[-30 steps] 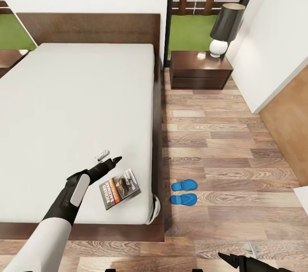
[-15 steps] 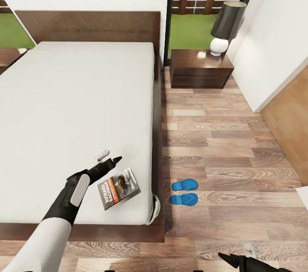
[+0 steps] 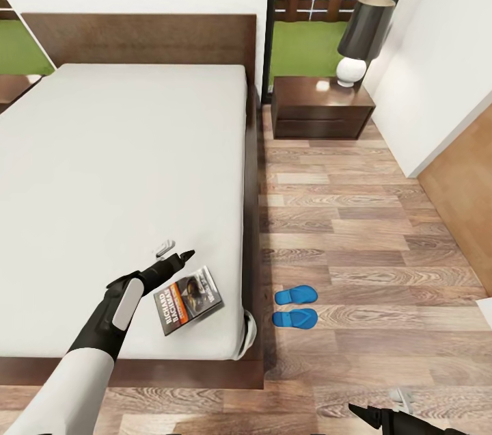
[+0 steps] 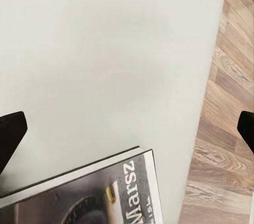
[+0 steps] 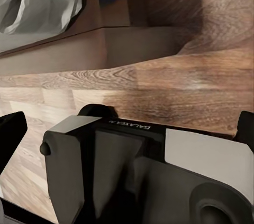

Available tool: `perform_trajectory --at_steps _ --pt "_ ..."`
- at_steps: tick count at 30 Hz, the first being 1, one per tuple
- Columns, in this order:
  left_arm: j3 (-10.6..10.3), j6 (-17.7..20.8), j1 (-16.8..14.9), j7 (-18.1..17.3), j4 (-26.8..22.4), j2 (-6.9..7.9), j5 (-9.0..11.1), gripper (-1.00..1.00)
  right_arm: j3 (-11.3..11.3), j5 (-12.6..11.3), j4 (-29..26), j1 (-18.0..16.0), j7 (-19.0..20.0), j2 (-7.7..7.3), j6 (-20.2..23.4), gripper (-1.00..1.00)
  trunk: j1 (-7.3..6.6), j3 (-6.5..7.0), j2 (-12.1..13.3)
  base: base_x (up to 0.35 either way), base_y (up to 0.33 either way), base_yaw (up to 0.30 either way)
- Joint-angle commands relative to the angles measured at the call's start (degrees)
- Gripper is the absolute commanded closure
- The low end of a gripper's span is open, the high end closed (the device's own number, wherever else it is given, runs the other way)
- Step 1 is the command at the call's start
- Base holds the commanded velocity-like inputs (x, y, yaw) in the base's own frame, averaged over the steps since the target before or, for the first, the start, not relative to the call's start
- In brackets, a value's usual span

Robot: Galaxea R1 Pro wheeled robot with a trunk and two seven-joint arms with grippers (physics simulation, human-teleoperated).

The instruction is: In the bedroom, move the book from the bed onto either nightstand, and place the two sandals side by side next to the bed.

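beside the bed, head view shows sandals; wrist, book.

The bed fills the left and centre of the head view, and the book lies flat on its pale mattress near the lower right corner. To its right, on the wooden floor, the two sandals lie side by side near the bed frame. At upper right, the nightstand carries a lamp.
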Motion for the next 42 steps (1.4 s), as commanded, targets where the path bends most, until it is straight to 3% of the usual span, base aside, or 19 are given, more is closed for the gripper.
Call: perform_trajectory --at_steps 1,6,33,42 --pt "0.2 0.4 0.0 -0.1 0.0 -0.02 0.3 -1.00 -0.4 0.2 0.0 0.0 0.3 0.04 0.6 -1.00 0.00 -0.04 0.0 0.000 0.000 0.000" --pt "0.2 0.4 0.0 -0.1 0.0 -0.02 0.3 -1.00 -0.4 0.2 0.0 0.0 0.3 0.04 0.6 -1.00 0.00 -0.04 0.0 0.000 0.000 0.000" --pt "1.0 0.4 0.0 -0.2 0.0 -0.02 0.3 -1.00 -0.4 0.2 0.0 0.0 0.3 0.04 0.6 -1.00 5.94 -4.88 -10.9 0.000 0.000 0.000" --pt "1.0 0.4 0.0 -0.2 0.0 -0.02 0.3 -1.00 -0.4 0.2 0.0 0.0 0.3 0.04 0.6 -1.00 5.94 -4.88 -10.9 0.000 0.000 0.000"
